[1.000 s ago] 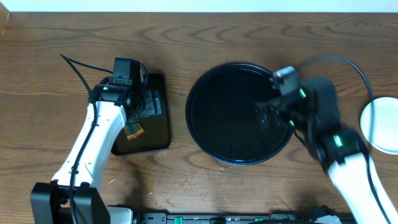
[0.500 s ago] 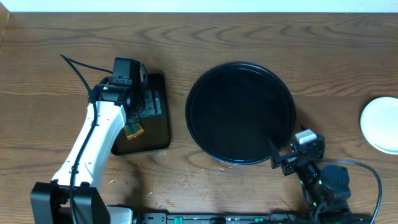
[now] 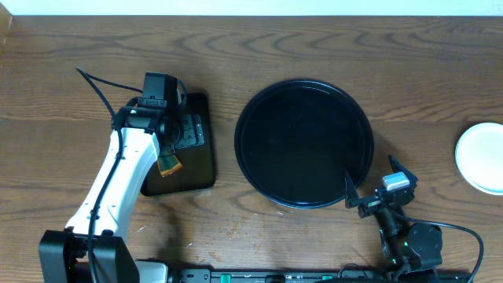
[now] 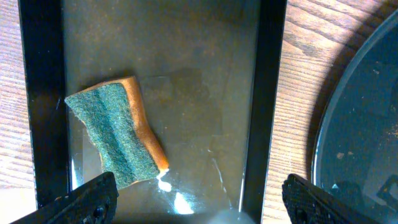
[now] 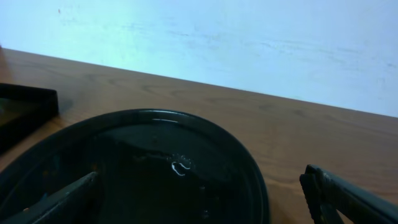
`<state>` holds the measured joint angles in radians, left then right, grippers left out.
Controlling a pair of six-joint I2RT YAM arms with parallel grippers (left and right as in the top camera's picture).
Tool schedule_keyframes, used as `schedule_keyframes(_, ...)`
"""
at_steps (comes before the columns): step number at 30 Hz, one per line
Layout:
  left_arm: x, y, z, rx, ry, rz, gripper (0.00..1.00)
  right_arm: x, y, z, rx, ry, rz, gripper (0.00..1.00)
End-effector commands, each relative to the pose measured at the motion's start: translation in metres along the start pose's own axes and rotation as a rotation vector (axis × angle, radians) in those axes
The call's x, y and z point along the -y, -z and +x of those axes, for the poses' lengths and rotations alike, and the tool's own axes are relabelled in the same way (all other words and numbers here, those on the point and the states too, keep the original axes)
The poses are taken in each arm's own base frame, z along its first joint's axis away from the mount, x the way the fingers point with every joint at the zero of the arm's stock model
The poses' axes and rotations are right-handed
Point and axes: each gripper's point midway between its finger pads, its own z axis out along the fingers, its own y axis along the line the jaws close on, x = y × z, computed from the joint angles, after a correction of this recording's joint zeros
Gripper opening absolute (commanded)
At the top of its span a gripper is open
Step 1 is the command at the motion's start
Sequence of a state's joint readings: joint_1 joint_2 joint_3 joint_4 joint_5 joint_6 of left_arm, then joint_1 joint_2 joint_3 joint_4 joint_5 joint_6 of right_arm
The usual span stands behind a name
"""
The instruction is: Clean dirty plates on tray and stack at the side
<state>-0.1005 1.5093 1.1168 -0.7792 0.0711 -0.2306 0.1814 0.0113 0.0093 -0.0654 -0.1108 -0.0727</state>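
Note:
The large round black tray [image 3: 305,143] sits mid-table with nothing on it; it also shows in the right wrist view [image 5: 186,168] and at the edge of the left wrist view [image 4: 360,124]. A pale plate stack [image 3: 481,157] lies at the far right edge. My left gripper [image 4: 199,199] is open over the small rectangular tray [image 3: 196,161], above the green-and-orange sponge [image 4: 118,134]. My right gripper [image 3: 376,189] is open and empty, held up at the front right rim of the round tray.
The small black rectangular tray [image 4: 267,93] holds the sponge and a wet film. Bare wooden table [image 3: 314,47] surrounds both trays. A white wall [image 5: 217,37] stands behind the table.
My right arm has pulled back from over the round tray's right side to its front right rim. The left arm has not moved.

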Motion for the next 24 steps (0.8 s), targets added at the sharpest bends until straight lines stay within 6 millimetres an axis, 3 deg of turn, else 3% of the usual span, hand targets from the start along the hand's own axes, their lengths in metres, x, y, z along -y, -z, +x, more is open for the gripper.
schedule_keyframes(1,-0.004,-0.002,0.000,-0.003,-0.005,-0.015,0.86,0.003,0.000,0.000,0.003,-0.012,0.013,0.99)
schedule_keyframes(17,-0.002,0.004,-0.001,0.014,-0.008,-0.009,0.86,0.003,0.000,0.000,0.003,-0.012,0.013,0.99)
schedule_keyframes(24,-0.013,0.055,0.005,0.207,-0.094,-0.090,0.86,0.003,0.000,0.000,0.003,-0.012,0.013,0.99)
